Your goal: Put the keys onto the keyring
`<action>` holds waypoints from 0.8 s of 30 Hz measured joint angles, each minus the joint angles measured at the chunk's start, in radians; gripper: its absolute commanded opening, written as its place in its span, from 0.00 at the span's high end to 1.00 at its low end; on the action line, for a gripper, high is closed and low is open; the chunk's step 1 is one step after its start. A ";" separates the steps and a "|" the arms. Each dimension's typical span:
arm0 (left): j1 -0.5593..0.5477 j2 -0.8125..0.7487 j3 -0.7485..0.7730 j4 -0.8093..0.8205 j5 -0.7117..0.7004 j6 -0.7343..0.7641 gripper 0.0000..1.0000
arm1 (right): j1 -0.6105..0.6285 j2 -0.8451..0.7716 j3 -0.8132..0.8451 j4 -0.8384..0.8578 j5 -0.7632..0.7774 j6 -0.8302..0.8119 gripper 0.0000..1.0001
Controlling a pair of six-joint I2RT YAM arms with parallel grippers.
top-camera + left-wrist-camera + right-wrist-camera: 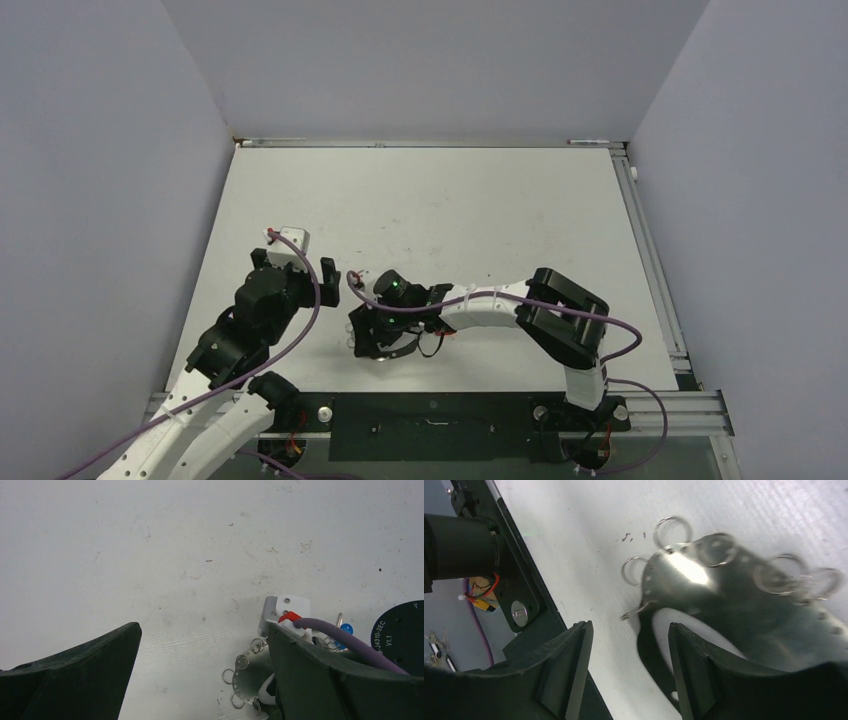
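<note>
The keyring (704,570) shows as a shiny metal plate with several small silver rings along its rim, lying flat on the table. The same keyring (250,672) is partly hidden by a finger in the left wrist view. My right gripper (629,630) hovers low over its near edge, open, with bare table and the plate's edge between the pads. Its right finger (694,675) overlaps the plate's dark-and-white part. A key with a blue head (346,629) lies beside the right wrist; other keys are hidden. My left gripper (202,630) stands wide open and empty to the left of the plate.
The black base rail (519,595) runs along the table's near edge, close behind my right gripper (372,340). The right arm's purple cable (340,640) and white camera mount (285,611) sit just right of my left gripper (297,268). Grey walls enclose the table (450,200).
</note>
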 measured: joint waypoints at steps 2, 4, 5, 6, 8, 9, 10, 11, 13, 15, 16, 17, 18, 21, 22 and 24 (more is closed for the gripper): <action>0.002 0.000 0.000 0.002 0.005 0.002 0.04 | -0.004 0.000 0.006 -0.002 -0.009 -0.013 0.42; 0.002 0.000 0.000 0.004 0.008 0.003 0.04 | -0.027 -0.010 0.008 -0.017 0.002 -0.028 0.42; 0.002 -0.001 0.000 0.005 0.012 0.004 0.04 | -0.040 -0.019 0.008 -0.033 0.017 -0.038 0.42; 0.003 -0.001 0.000 0.007 0.016 0.005 0.04 | -0.053 -0.034 0.008 -0.051 0.040 -0.047 0.42; 0.007 -0.001 0.000 0.007 0.023 0.006 0.04 | -0.074 -0.078 0.005 -0.087 0.102 -0.065 0.42; 0.008 -0.001 0.000 0.007 0.025 0.008 0.04 | -0.084 -0.105 -0.001 -0.100 0.135 -0.072 0.42; 0.011 -0.001 0.000 0.007 0.028 0.009 0.04 | -0.097 -0.143 -0.013 -0.110 0.173 -0.079 0.42; 0.013 0.000 0.000 0.008 0.032 0.011 0.04 | -0.106 -0.171 -0.025 -0.113 0.198 -0.083 0.42; 0.017 0.001 0.000 0.008 0.041 0.012 0.04 | -0.133 -0.242 -0.067 -0.115 0.247 -0.089 0.42; 0.021 0.003 0.000 0.008 0.053 0.013 0.04 | -0.163 -0.301 -0.115 -0.116 0.282 -0.094 0.42; 0.023 0.005 0.000 0.008 0.058 0.013 0.04 | -0.180 -0.317 -0.135 -0.116 0.291 -0.094 0.42; 0.025 0.006 0.000 0.008 0.063 0.013 0.04 | -0.197 -0.325 -0.151 -0.116 0.294 -0.094 0.42; 0.027 0.008 0.000 0.009 0.071 0.013 0.04 | -0.214 -0.325 -0.164 -0.116 0.293 -0.094 0.42; 0.033 0.012 0.000 0.012 0.087 0.014 0.04 | -0.260 -0.313 -0.213 -0.105 0.263 -0.095 0.42; 0.034 0.013 0.000 0.013 0.092 0.014 0.04 | -0.274 -0.308 -0.230 -0.102 0.244 -0.094 0.42; 0.034 0.013 0.000 0.014 0.101 0.015 0.04 | -0.290 -0.294 -0.256 -0.094 0.198 -0.094 0.42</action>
